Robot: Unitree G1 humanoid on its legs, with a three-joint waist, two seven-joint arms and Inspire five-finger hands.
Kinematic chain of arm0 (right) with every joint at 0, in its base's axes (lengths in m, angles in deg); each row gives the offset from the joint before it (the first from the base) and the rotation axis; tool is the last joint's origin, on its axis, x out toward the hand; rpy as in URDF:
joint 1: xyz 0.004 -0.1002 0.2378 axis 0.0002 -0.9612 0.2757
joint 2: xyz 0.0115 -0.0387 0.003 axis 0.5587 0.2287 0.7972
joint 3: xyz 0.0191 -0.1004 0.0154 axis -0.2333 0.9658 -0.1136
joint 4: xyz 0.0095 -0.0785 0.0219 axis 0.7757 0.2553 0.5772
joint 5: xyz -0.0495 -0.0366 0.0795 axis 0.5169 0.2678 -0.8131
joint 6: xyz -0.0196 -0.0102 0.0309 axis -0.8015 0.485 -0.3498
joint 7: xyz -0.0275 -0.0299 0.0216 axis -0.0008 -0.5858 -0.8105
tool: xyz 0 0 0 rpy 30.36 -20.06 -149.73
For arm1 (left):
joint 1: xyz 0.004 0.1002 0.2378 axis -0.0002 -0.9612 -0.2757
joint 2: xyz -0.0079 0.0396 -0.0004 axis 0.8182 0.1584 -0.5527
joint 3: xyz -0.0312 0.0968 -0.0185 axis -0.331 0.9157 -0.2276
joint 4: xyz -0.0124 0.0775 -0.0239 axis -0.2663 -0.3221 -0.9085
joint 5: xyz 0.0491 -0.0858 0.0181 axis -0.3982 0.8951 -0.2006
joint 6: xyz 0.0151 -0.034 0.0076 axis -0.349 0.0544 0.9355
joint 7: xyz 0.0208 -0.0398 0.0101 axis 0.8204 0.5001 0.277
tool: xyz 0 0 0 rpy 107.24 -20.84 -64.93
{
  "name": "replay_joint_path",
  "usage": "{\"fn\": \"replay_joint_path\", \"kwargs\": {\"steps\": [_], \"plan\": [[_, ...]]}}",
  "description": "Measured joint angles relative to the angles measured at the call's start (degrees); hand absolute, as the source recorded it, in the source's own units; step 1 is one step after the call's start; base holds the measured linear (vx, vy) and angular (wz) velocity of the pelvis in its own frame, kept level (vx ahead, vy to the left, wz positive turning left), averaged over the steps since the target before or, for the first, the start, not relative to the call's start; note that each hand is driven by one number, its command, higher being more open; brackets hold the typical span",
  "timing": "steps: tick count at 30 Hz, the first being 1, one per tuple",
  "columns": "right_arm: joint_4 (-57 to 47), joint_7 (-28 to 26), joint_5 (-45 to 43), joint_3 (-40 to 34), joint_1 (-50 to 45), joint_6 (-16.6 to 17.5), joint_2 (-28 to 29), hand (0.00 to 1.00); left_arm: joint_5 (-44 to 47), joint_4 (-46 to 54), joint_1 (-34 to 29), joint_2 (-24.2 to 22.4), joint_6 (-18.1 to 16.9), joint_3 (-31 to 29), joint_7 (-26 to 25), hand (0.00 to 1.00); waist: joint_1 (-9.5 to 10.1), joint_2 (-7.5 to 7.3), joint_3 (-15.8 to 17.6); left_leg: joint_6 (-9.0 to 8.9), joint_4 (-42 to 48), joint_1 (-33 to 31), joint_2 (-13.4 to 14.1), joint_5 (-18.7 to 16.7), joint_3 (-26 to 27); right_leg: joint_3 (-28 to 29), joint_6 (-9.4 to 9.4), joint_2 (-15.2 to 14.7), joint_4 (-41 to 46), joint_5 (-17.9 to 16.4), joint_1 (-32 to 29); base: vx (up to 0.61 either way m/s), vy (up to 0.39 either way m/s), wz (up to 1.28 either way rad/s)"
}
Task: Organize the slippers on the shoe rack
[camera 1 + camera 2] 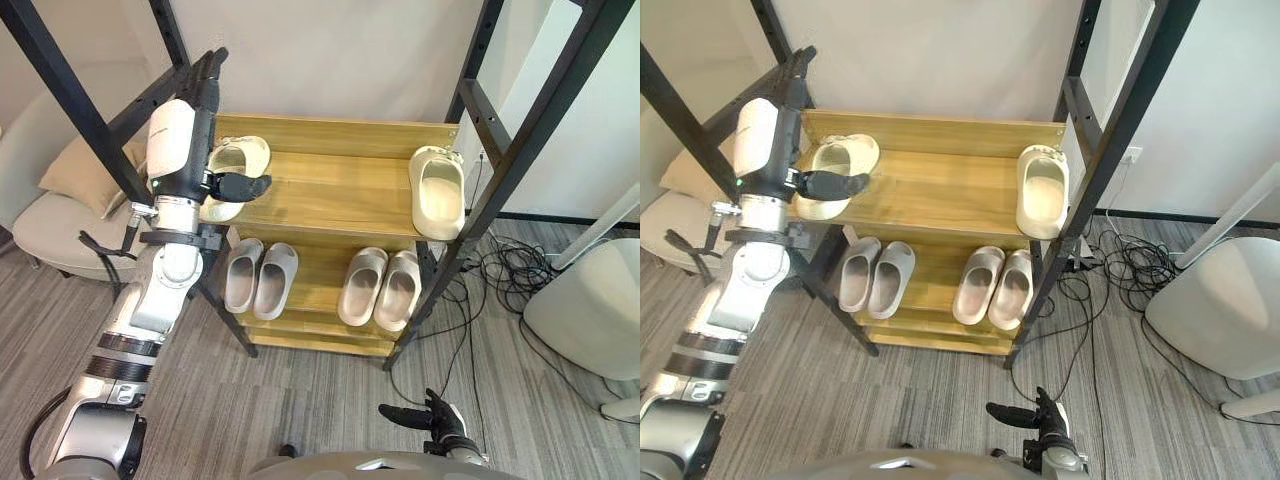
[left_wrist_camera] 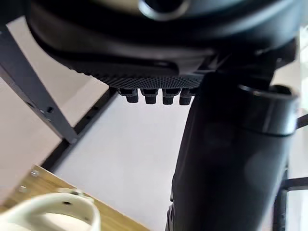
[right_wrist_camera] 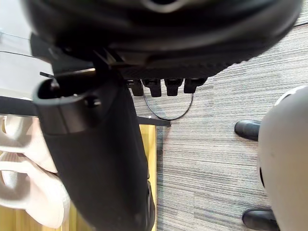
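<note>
The lower shelf of the shoe rack (image 1: pixel 300 345) already holds two pairs (image 1: pixel 260 278), side by side. On the top shelf (image 1: pixel 330 190) the left slipper (image 1: pixel 243 155) and the right slipper (image 1: pixel 440 195) lie well apart at opposite ends, so the step in hand is probably bringing them together.

To do it well, the left hand (image 1: pixel 198 125) should come down over the left slipper's heel, close on the rim and slide it along the shelf, toe kept pointing the same way as its mate.

That hand is raised at the shelf's left end with its fingers straight and holding nothing. Its thumb reaches across the left slipper and may be touching it, though the view cannot settle that. The right hand (image 1: pixel 437 415) hangs low, relaxed and empty.
</note>
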Motion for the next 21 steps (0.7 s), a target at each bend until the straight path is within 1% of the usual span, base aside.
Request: {"fn": "replay_joint_path", "kwargs": {"steps": [1, 2, 4, 5, 10, 16, 21], "plan": [[-0.05, 0.0, -0.01, -0.01, 0.02, 0.0, 0.06, 1.0, -1.65, -0.96, 0.0, 0.0, 1.5, -1.21, -0.78, 1.0, 0.05, -0.04, 0.29, -0.03, -0.01, -0.02, 0.01, -0.1, 0.22, 0.23, 0.02, 0.01, 0.0, 0.03, -0.16, 0.0, 0.021, -0.08], [-0.09, 0.0, -0.02, -0.01, 0.05, 0.0, 0.06, 1.0, -1.99, -1.1, 0.0, 0.0, 1.95, -1.6, -0.96, 1.0, 0.06, -0.05, 0.43, -0.03, 0.0, -0.02, 0.01, -0.11, 0.26, 0.28, 0.02, 0.01, 0.0, 0.05, -0.18, 0.0, 0.025, -0.08], [-0.48, 0.02, -0.02, -0.06, 0.08, 0.01, 0.07, 1.0, -4.08, -1.6, -0.01, 0.0, 4.42, -4.09, -2.09, 1.0, 0.13, -0.11, 0.67, -0.02, -0.01, -0.87, 0.01, -0.15, 0.46, 0.56, 0.03, 0.01, -0.02, 0.19, -1.14, 0.0, 0.022, -0.05], [-0.48, 0.01, 0.0, -0.06, 0.08, 0.01, 0.08, 1.0, -4.62, -1.61, -0.01, 0.0, 4.87, -4.45, -2.36, 1.0, 0.18, -0.14, 0.71, -0.02, -0.01, -0.98, 0.01, -0.15, 0.53, 0.62, 0.03, 0.01, -0.02, 0.21, -1.31, 0.01, 0.021, -0.07], [-0.48, 0.03, 0.17, -0.11, 0.02, 0.01, 0.14, 1.0, -11.16, -1.65, -0.04, -0.02, 9.45, -7.95, -3.96, 1.0, 0.36, -0.3, 1.11, 0.14, -0.02, -0.93, -0.03, -0.49, 1.67, 1.79, 0.06, -0.03, -0.02, 0.37, -1.82, 0.02, 0.024, -0.11], [-0.57, 0.06, 0.27, -0.12, 0.09, 0.0, 0.12, 1.0, -13.52, -2.55, -0.03, -0.25, 10.71, -8.3, -4.75, 1.0, 0.33, -0.29, 1.17, 0.41, 0.0, -1.42, -0.1, -0.7, 2.69, 2.61, 0.01, -0.15, -0.11, 0.86, -2.84, -0.01, 0.025, -0.1], [-1.31, 0.26, 0.27, -0.12, -0.09, -0.02, 0.06, 1.0, -14.65, -3.31, 0.07, -1.68, 11.08, -9.74, -7.0, 1.0, 0.17, -0.2, 1.25, 0.5, -0.06, -1.95, -0.11, -0.76, 3.69, 3.75, 0.05, -0.16, -0.23, 1.24, -3.98, -0.03, 0.018, -0.12]]}}
